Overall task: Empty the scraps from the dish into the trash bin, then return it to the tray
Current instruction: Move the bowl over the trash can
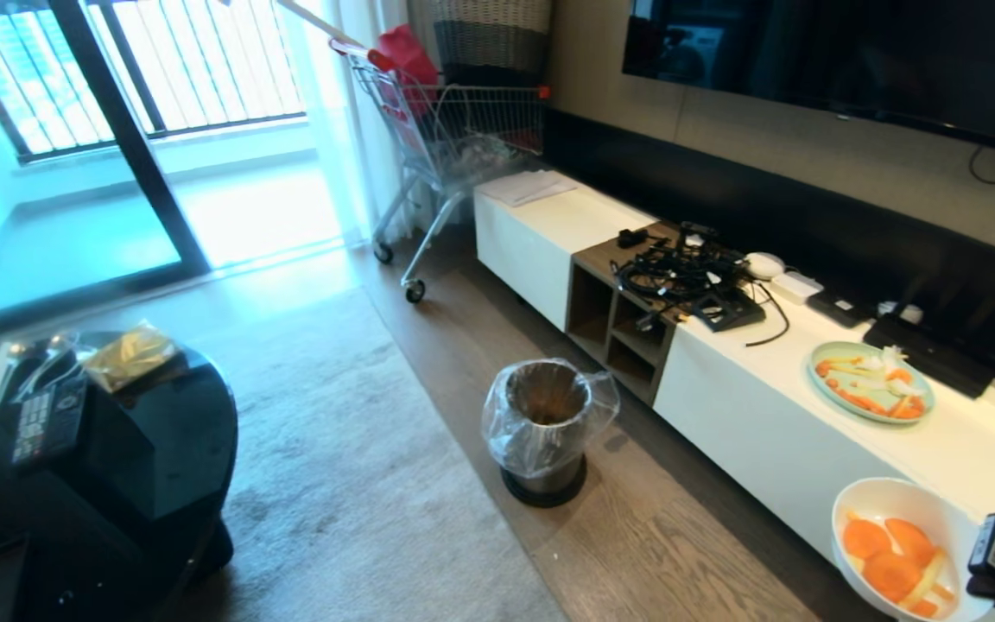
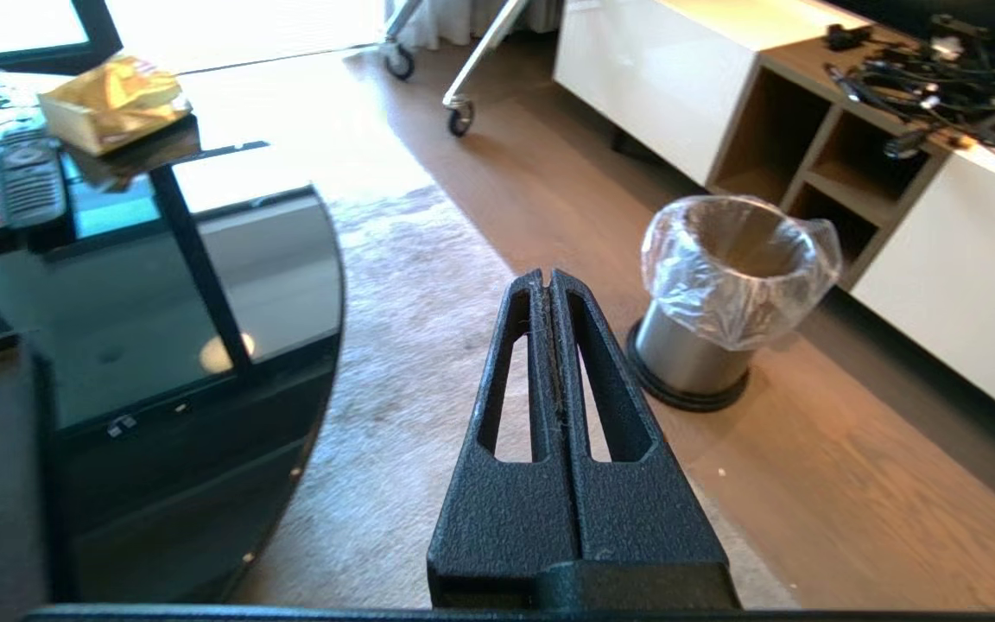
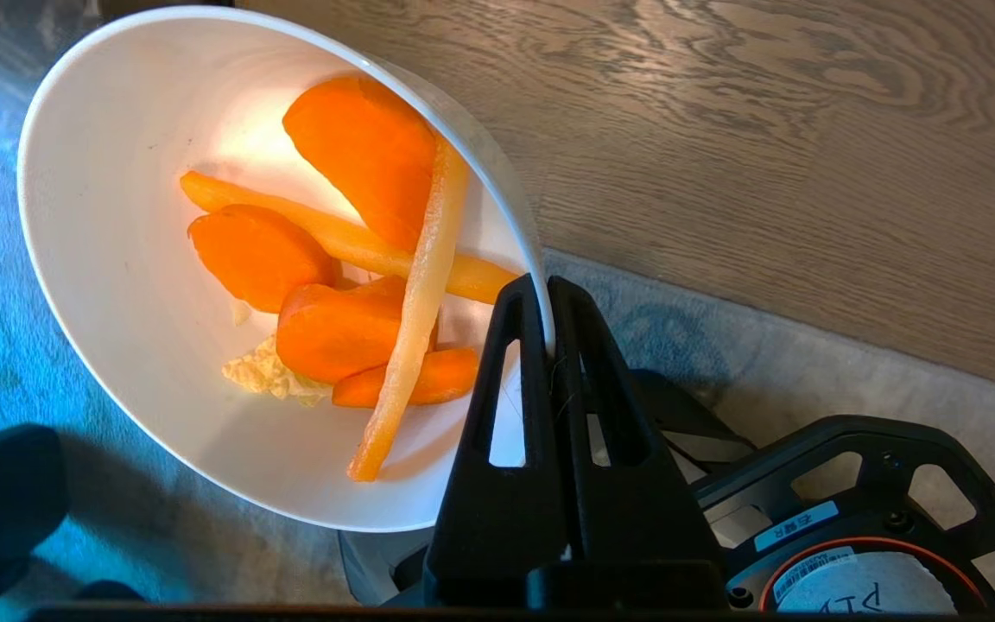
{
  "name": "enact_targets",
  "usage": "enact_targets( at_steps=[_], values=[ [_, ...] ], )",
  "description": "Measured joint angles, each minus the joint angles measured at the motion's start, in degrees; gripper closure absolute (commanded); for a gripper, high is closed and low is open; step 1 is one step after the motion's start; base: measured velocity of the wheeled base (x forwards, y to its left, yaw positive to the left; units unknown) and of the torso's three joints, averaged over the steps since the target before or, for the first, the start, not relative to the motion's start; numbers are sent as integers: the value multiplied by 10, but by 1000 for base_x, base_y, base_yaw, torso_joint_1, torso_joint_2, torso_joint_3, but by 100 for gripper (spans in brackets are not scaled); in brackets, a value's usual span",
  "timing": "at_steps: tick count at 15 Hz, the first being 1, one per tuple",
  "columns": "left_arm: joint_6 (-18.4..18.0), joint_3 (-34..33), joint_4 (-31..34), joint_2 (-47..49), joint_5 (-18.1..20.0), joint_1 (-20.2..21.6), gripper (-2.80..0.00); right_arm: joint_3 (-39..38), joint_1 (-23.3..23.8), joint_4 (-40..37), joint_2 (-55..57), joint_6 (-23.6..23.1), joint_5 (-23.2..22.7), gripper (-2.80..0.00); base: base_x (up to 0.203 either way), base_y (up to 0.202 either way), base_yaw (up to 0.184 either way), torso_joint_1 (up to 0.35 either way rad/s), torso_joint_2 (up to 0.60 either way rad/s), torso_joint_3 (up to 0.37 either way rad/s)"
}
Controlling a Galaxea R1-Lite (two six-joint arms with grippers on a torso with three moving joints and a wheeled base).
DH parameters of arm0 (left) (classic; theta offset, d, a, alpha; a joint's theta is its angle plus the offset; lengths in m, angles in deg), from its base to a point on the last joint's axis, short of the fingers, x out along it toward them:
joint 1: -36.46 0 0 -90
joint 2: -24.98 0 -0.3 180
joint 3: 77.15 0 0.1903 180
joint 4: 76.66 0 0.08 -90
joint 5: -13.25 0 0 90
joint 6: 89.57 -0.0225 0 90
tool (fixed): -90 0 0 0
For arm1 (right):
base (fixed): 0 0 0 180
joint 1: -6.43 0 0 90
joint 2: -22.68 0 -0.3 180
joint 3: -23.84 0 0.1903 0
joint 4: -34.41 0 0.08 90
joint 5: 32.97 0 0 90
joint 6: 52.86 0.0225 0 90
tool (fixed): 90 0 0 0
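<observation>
The dish (image 1: 886,510) is a white deep bowl, held tilted in the air at the head view's lower right, in front of the white cabinet. My right gripper (image 3: 541,285) is shut on its rim (image 3: 515,216), one finger inside the bowl and one outside. The scraps (image 3: 333,285), orange carrot slices and pale strips, lie inside the dish (image 3: 117,216). The trash bin (image 1: 547,423), metal with a clear bag over its rim, stands on the wood floor well to the left of the dish. My left gripper (image 2: 547,276) hangs shut and empty, short of the trash bin (image 2: 726,285). The tray is out of view.
A pale green plate (image 1: 871,380) with food bits sits on the long white cabinet (image 1: 722,406), beside a tangle of cables (image 1: 679,272). A glossy black round table (image 1: 161,449) with remotes stands at the left on a grey rug (image 1: 333,449). A shopping cart (image 1: 454,130) is at the back.
</observation>
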Motion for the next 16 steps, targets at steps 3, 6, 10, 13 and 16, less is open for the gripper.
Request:
enact_targets(
  at_steps=[3,6,10,13,16],
  values=[
    [0,0,0,0,0,0,0,0,0,2,1,-1,1,0,0,0,0,0,0,0],
    [0,0,0,0,0,0,0,5,0,4,5,-5,2,0,0,0,0,0,0,0],
    [0,0,0,0,0,0,0,6,-1,4,8,-22,2,0,0,0,0,0,0,0],
    [0,0,0,0,0,0,0,6,-2,4,8,-47,3,0,0,0,0,0,0,0],
    [0,0,0,0,0,0,0,6,-2,4,7,-55,3,0,0,0,0,0,0,0]
  ],
)
